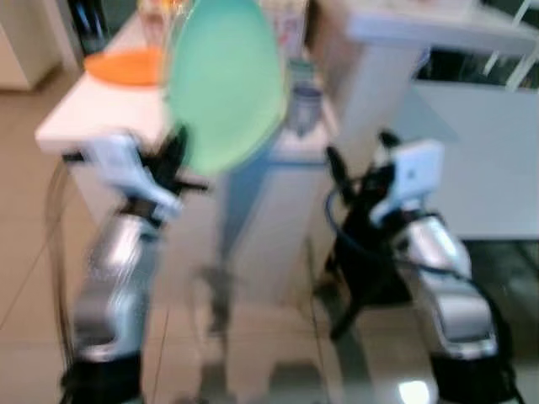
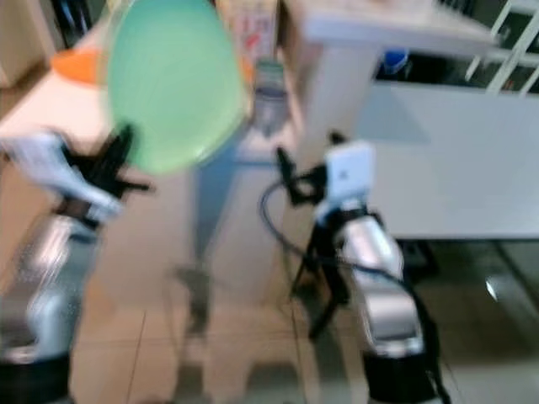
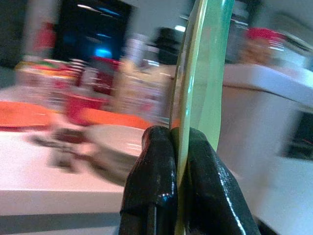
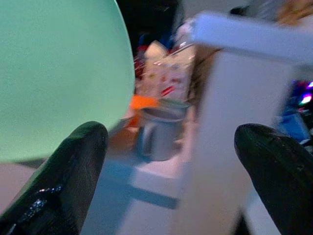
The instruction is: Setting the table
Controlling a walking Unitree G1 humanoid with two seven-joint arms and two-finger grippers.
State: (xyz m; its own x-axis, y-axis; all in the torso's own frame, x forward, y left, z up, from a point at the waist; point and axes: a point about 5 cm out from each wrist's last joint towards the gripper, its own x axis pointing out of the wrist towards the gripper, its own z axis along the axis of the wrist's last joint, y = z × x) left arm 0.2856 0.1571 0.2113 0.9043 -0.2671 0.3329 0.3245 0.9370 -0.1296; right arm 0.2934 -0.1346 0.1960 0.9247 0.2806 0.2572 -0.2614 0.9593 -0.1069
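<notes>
Nearest the camera, the two silver arms rise from the bottom of the blurred head views. The left gripper (image 3: pixel 178 147) has its jaws pressed together on the lower rim of a pale green plate (image 1: pixel 226 80), which it holds up on edge, roughly vertical, in front of the robot's left shoulder. The right gripper (image 4: pixel 171 147) hangs free, its jaws spread wide and holding nothing, pointed toward the white surface (image 1: pixel 63 122) ahead.

Beyond the plate, on that surface, stand a small grey cup (image 4: pixel 157 132), an orange plate (image 1: pixel 126 67) farther back, and a jumble of packets and bottles too blurred to name. A pale bowl (image 3: pixel 115 147) seems to sit near the surface's front edge in the left wrist view, though the blur makes that uncertain.

The step in hand looks like carrying the green plate to its place setting. Doing it well likely means keeping a firm pinch on the thin rim while walking, since a plate held by one edge can swing or slip, then levelling it before lowering it flat onto a bare patch, well apart from the cup.
</notes>
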